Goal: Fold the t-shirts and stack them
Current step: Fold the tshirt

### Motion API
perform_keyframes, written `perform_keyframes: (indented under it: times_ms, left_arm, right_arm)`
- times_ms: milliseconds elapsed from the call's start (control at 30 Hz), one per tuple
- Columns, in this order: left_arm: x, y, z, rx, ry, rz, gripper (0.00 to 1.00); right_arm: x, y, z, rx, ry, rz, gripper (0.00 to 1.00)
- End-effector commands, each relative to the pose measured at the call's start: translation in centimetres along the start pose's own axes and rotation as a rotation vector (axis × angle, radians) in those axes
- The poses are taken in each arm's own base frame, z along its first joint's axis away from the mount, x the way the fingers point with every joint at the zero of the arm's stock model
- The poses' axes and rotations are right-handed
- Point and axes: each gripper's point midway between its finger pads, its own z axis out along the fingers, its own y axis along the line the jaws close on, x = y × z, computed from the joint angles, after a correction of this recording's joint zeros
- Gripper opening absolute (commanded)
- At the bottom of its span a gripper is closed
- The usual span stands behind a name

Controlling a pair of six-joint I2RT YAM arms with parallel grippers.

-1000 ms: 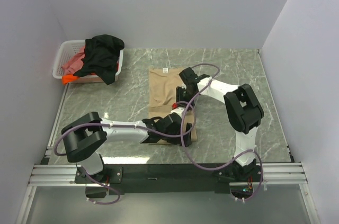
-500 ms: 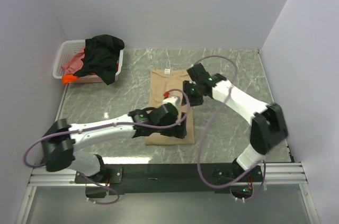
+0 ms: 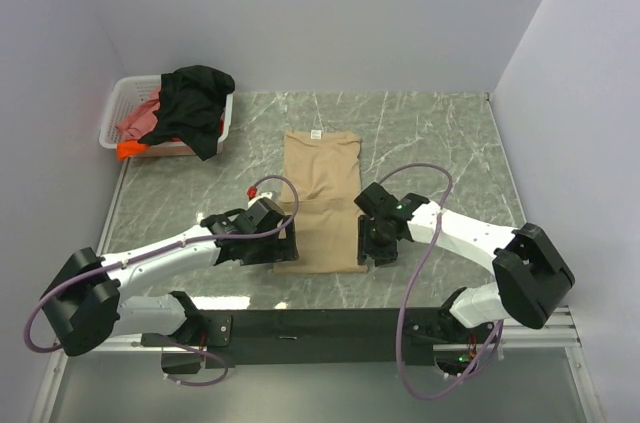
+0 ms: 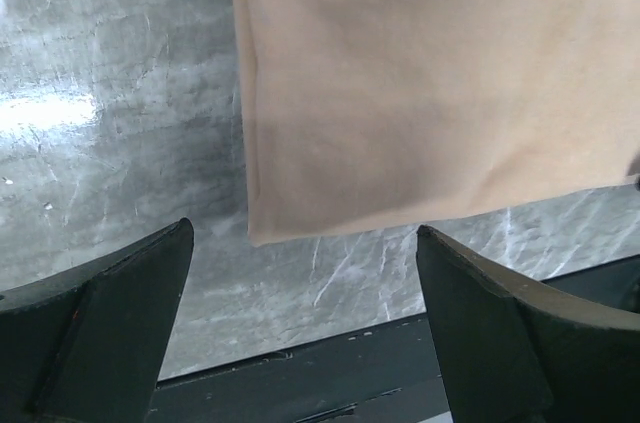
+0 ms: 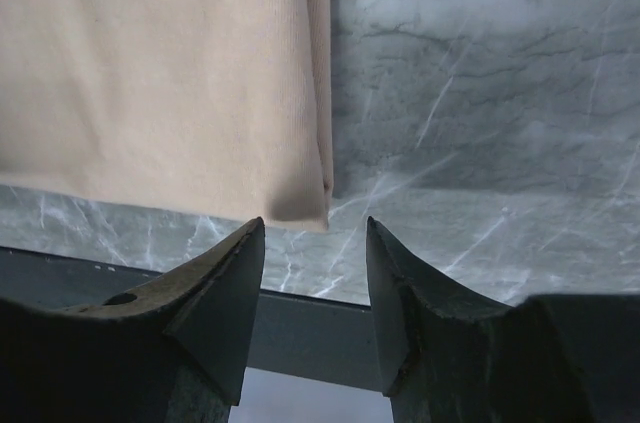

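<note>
The tan t-shirt [image 3: 320, 183] lies flat on the marble table as a long narrow strip, with its white tag [image 3: 314, 133] at the far end. My left gripper [image 3: 272, 246] hangs open just over the shirt's near left corner [image 4: 255, 228], holding nothing. My right gripper [image 3: 371, 243] is open over the near right corner [image 5: 305, 208], also with nothing between its fingers. In the left wrist view the tan cloth [image 4: 430, 73] fills the top, and in the right wrist view the cloth [image 5: 150, 73] fills the upper left.
A white lattice basket [image 3: 118, 101] stands at the far left corner with a black shirt [image 3: 195, 103] draped over it, a pink-red one [image 3: 140, 121] and an orange one [image 3: 128, 148]. The black frame rail [image 3: 320, 323] runs along the table's near edge.
Both arms have moved apart over the shirt, one to each near corner. The shirt now lies uncovered as a straight strip. The left jaws opened a little wider.
</note>
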Motion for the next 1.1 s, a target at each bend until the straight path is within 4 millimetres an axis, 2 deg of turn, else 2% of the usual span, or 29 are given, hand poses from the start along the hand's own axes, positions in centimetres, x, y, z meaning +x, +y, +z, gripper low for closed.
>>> perform_keyframes:
  times_ms: [0,200,333,467,567,667,700,767,800,833,1067]
  left_arm:
    - [-0.6,-1.1,-0.7,0.056,-0.016,-0.015,0.99]
    - [-0.8,-1.0,-1.0,0.057,-0.022,-0.027,0.99]
    - [-0.7,-0.7,-1.4,0.058,-0.033,-0.044,0.99]
    - [-0.5,0.0,-1.9,0.051,-0.042,-0.059,0.99]
    - [-0.3,0.5,-2.3,0.045,-0.05,-0.068,0.99]
    - [-0.2,0.6,-2.3,0.055,-0.048,-0.078,0.99]
    - [0.0,0.8,-2.2,0.056,-0.043,-0.079,0.99]
    - [0.3,0.6,-1.9,0.074,-0.031,-0.076,0.99]
    - [0.4,0.7,-1.7,0.067,-0.024,-0.076,0.99]
    - [0.5,0.9,-1.5,0.061,-0.019,-0.078,0.99]
    - [1.0,2.8,-0.5,-0.045,0.006,-0.119,0.89]
  right_arm:
    - [-1.2,0.7,-0.1,-0.019,-0.078,0.053,0.52]
    - [-0.4,0.2,1.6,0.006,-0.041,0.043,0.51]
    - [0.2,0.8,2.5,-0.003,-0.029,0.024,0.5]
    - [1.0,-0.2,3.6,0.068,0.004,0.003,0.47]
    - [1.9,-1.1,4.3,0.101,0.033,0.007,0.42]
    - [2.7,-1.9,5.1,0.126,0.057,0.013,0.3]
    - [2.9,-2.1,5.2,0.129,0.063,0.01,0.21]
    - [3.0,-2.0,5.3,0.129,0.069,0.008,0.14]
    - [2.9,-1.9,5.2,0.128,0.069,0.004,0.05]
    - [2.8,-1.9,5.2,0.129,0.066,0.002,0.02]
    - [1.9,-0.9,4.9,0.117,0.061,-0.018,0.0]
